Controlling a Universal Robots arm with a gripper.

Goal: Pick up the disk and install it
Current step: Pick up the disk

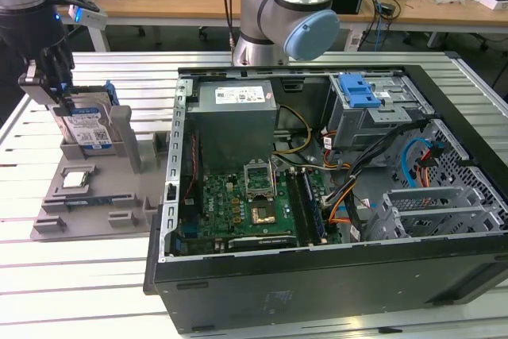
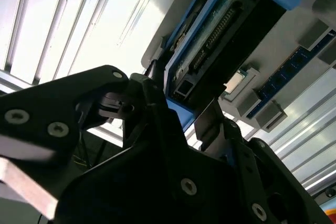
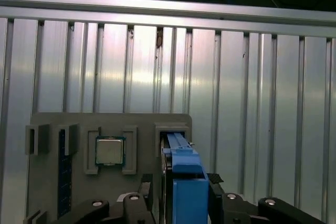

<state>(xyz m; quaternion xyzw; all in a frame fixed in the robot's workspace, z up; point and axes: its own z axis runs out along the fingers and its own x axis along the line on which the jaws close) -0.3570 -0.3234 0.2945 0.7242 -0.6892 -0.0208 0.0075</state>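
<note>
The surface [image 1: 79, 291] carries one gray fixture tray [image 1: 95, 213], one open computer case [image 1: 317, 291] and one robot arm [image 1: 295, 5] fitted with one end effector [image 1: 62, 102]. The fixture tray holds one disk [image 1: 89, 129] and one processor chip [image 1: 75, 181]. The computer case contains one motherboard [image 1: 230, 212], one power supply [image 1: 234, 113], one metal drive cage [image 1: 385, 117] and one blue latch [image 1: 359, 90].

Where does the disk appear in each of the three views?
Exterior view: disk upright in the tray at the exterior view's left, under the pincer.
First wrist view: its blue-railed edge, beside the chip.
Second wrist view: its dark connector edge, by the pincer.
Shared landmark: the chip in the tray.
</note>
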